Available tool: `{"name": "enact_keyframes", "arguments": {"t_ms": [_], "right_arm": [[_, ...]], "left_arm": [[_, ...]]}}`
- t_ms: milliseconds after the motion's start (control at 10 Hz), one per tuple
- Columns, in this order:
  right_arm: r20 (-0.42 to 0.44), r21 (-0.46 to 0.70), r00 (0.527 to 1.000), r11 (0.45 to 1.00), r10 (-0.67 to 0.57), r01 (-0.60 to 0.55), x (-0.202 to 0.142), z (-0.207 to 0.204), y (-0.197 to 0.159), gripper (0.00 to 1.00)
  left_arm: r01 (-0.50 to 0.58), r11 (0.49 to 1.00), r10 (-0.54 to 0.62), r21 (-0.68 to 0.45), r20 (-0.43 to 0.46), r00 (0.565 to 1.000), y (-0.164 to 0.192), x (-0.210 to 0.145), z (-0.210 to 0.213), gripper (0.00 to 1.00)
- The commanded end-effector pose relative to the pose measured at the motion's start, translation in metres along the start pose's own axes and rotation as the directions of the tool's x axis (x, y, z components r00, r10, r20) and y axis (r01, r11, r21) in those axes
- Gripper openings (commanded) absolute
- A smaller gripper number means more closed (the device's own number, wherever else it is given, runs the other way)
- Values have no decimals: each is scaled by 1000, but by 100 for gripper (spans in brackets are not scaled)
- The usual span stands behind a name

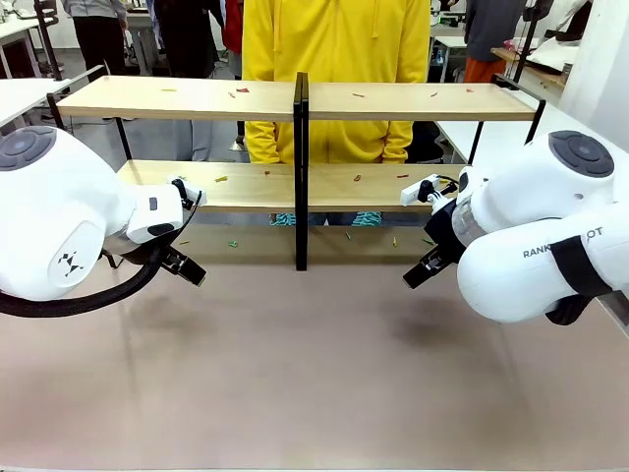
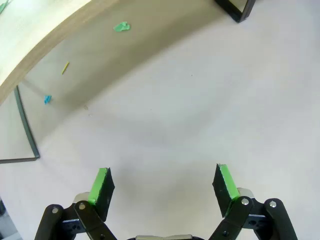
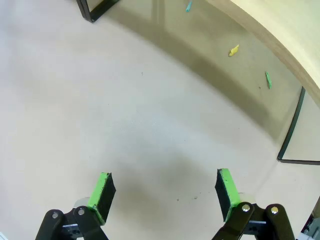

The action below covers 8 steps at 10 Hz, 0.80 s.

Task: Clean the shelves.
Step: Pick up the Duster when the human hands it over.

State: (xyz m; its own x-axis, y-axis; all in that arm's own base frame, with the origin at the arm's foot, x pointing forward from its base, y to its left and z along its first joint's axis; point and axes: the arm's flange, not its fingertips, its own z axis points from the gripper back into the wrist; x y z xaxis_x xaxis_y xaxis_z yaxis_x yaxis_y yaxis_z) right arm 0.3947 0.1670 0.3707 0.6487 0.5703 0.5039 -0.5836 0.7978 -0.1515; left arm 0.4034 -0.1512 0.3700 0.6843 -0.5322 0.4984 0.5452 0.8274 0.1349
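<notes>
**A:** Fingers first: how do they stand?

**B:** On the left gripper the two green pads are spread wide with nothing between them, low in the frame over the bare table. The right gripper is the same, jaws wide and empty.

**A:** And the shelves?

**B:** In the front view they run across the upper half of the picture. There are two long boards of light wood, one above the other, on a thin black frame, with a black upright in the middle. The feet stand on the table.

**A:** Are they clean?

**B:** No. Small coloured scraps lie on both boards, and there are more on the table under the lower one.

**A:** What do the wrist views show?

**B:** In the left wrist view the lower board's edge curves across the upper left. A green bit, a yellow sliver and a blue bit lie in its shadow. In the right wrist view the board sits at the upper right, with a yellow bit and a green sliver beneath it.

**A:** Is anyone there?

**B:** A person in a yellow top stands behind the shelves, upper middle.
</notes>
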Motion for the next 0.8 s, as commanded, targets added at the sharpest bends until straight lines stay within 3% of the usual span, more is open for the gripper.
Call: {"name": "enact_keyframes", "arguments": {"t_ms": [0, 200, 300, 500, 700], "right_arm": [[-36, 32, 998, 998, 54, -53, -3, 18, 1, 100], [121, -21, 988, 996, 92, -90, -16, 115, -14, 100], [187, -27, 979, 996, 85, -81, -23, 159, -23, 100], [272, -55, 958, 995, 93, -81, -27, 217, -28, 100], [394, -141, 916, 990, 75, -20, -19, 254, -24, 100]], "left_arm": [[0, 1000, 0, 0, 0, 1000, 0, 0, 0, 100], [118, 985, -77, -128, 288, 955, 38, -52, 113, 100], [131, 988, -88, -86, 385, 919, 36, -75, 167, 100], [167, 982, -101, -85, 511, 854, 34, -114, 216, 100], [164, 985, -109, -47, 564, 818, 28, -132, 242, 100]]}}
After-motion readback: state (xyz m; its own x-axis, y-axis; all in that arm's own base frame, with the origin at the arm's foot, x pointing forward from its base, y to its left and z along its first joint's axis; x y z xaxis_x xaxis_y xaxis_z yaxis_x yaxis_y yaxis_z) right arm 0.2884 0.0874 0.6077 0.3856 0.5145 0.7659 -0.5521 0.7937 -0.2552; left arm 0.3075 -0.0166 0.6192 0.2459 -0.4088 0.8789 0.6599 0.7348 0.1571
